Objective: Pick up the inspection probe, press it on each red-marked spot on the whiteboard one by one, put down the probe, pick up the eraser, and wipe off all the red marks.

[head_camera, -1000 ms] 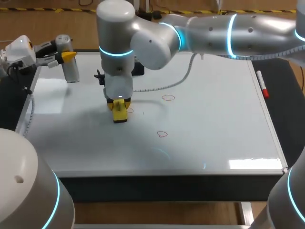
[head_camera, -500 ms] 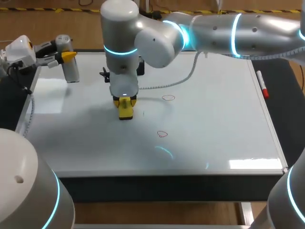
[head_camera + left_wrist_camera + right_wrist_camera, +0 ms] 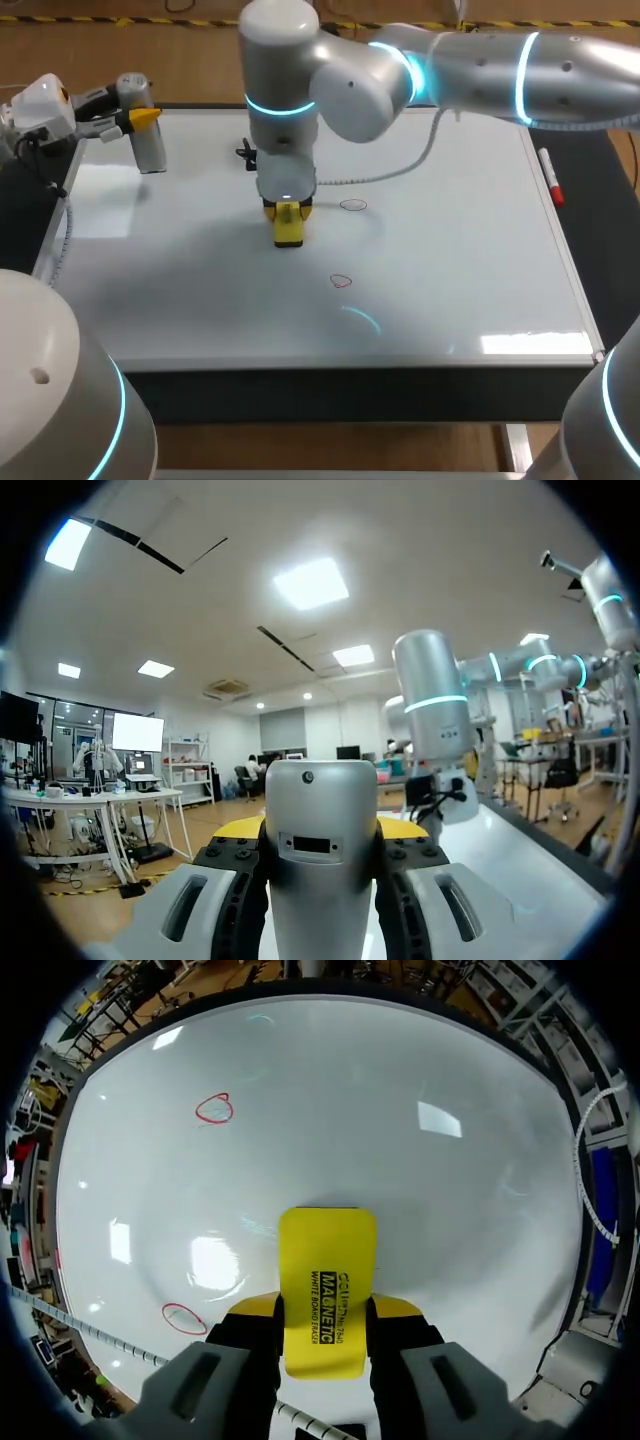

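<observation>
My right gripper points down at the whiteboard and is shut on the yellow eraser, which rests flat on the board left of centre. In the right wrist view the eraser sits between the fingers of the right gripper. Two red marks remain: one just right of the eraser, one nearer the front; both show in the right wrist view. My left gripper hovers at the board's far left corner, shut on the silver inspection probe.
A red marker pen lies along the board's right edge. A white coiled cable trails from my right arm over the far middle of the board.
My right arm has slid the eraser to the right across the board. A faint red trace beside the eraser a second ago no longer shows. The left arm has kept still.
</observation>
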Available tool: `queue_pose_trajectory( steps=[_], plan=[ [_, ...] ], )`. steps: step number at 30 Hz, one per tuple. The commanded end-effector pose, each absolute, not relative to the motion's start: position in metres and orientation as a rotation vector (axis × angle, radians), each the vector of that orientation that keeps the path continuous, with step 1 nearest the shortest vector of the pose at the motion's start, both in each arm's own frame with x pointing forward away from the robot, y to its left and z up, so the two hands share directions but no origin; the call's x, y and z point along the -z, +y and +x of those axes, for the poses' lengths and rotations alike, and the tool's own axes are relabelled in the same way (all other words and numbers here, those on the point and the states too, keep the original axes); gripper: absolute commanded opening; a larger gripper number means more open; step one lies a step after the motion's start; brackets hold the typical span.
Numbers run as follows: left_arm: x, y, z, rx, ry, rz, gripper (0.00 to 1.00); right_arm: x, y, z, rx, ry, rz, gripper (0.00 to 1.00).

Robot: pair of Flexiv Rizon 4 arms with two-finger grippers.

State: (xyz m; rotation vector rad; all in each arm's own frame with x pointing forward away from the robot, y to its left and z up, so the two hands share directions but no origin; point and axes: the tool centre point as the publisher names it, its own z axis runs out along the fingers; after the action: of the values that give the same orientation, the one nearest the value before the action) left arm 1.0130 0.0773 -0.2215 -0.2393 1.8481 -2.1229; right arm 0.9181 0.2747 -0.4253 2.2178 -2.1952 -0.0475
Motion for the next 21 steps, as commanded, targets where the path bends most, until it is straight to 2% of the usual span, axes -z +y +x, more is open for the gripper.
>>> queue_pose_trajectory(
  steps=[1, 11, 21],
  plan=[
    [0.22, 0.078, 1.013, 2.123, 1.848, -0.239, 0.0, 0.427, 0.263, 0.917, 0.044, -2.209, 2.225, 0.0],
    [0.22, 0.078, 1.013, 2.123, 1.848, -0.239, 0.0, 0.393, 0.256, 0.921, 0.06, -2.185, 2.265, 0.0],
    [0.22, 0.078, 1.013, 2.123, 1.848, -0.239, 0.0, 0.371, 0.221, 0.941, 0.051, -2.222, 2.245, 0.0]
  ],
)
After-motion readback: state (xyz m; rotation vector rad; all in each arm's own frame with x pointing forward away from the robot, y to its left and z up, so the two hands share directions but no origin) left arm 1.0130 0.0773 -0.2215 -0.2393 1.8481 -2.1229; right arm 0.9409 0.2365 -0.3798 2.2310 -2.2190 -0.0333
